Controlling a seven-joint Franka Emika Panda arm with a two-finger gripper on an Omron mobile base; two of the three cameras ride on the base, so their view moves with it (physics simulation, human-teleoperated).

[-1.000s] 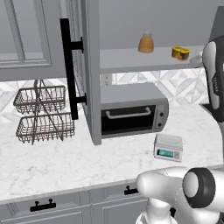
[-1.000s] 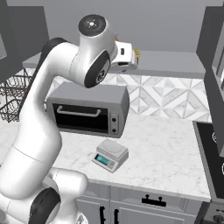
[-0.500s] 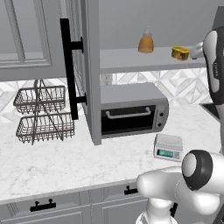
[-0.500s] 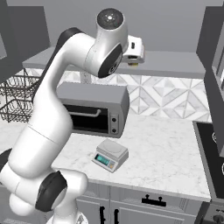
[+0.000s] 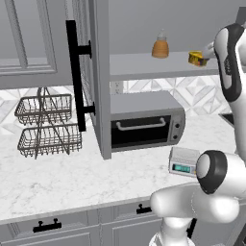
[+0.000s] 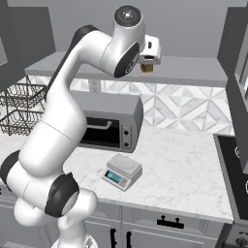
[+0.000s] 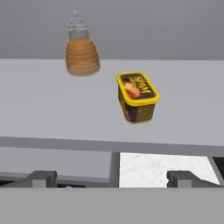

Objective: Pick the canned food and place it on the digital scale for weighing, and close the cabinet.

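Note:
The canned food, a low yellow tin with a dark band, stands on the grey cabinet shelf just right of centre in the hand view. It also shows at the shelf's right end. My gripper is open, short of the shelf's front edge and higher than the tin, with nothing between the fingertips. The cabinet door stands swung out, its black bar handle facing the camera. The digital scale sits on the marble counter in front of the toaster oven's right end.
An orange bottle stands on the shelf left of the tin. The grey toaster oven sits under the shelf. Wire baskets stand at the left. A stove top lies at the counter's right end.
The arm has lifted and reached further toward the shelf, bringing the hand close to the tin. The jaws have stayed open.

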